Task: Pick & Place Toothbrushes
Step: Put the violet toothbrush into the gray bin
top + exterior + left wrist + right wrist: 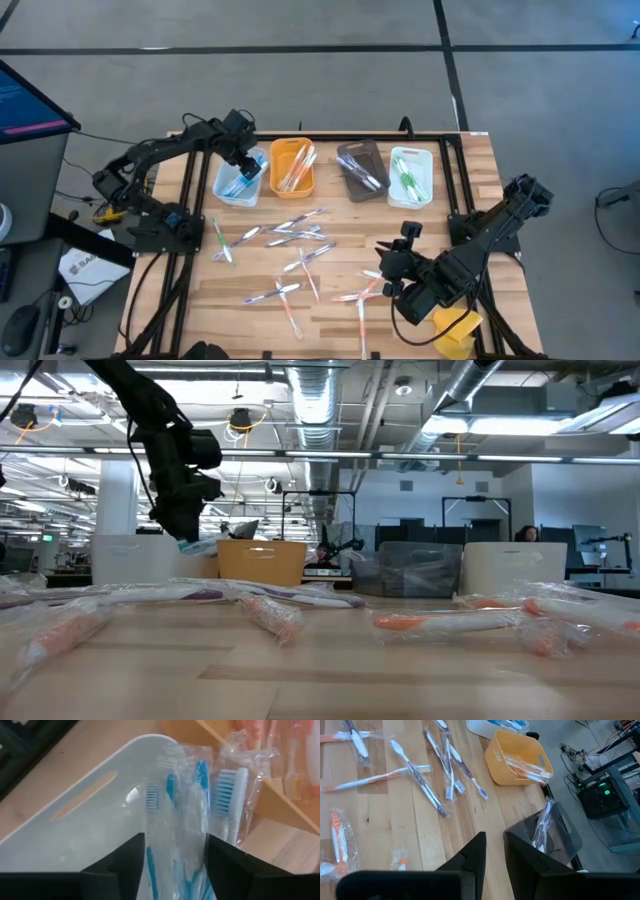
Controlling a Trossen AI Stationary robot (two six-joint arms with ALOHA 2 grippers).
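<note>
My left gripper [249, 166] [175, 840] points down into the white tray [232, 190] [75, 830] at the far left, open. A wrapped blue toothbrush [186, 805] stands between its fingers, and another blue one [231, 790] leans on the tray's wall. Several wrapped toothbrushes [298, 238] lie loose on the wooden table; others lie in the orange tray [292, 168], the grey tray [362, 170] and the white tray with green ones [410, 176]. My right gripper [386, 262] [494, 840] hovers over the table's near right, its fingers a narrow gap apart with nothing between. My left gripper's fingers [129, 862] stand on either side of the wrapped blue toothbrush's handle [172, 870], coming from above and pointing down into the tray. The wrapper fills the gap between them; I cannot tell whether they touch it. The brush's head end [200, 770] sticks up over the tray's rim.
A yellow lump [455, 332] sits at the table's near right corner, by the right arm. A black frame borders the table. The four trays stand in a row along the far edge; bare wood lies between them and the loose brushes.
</note>
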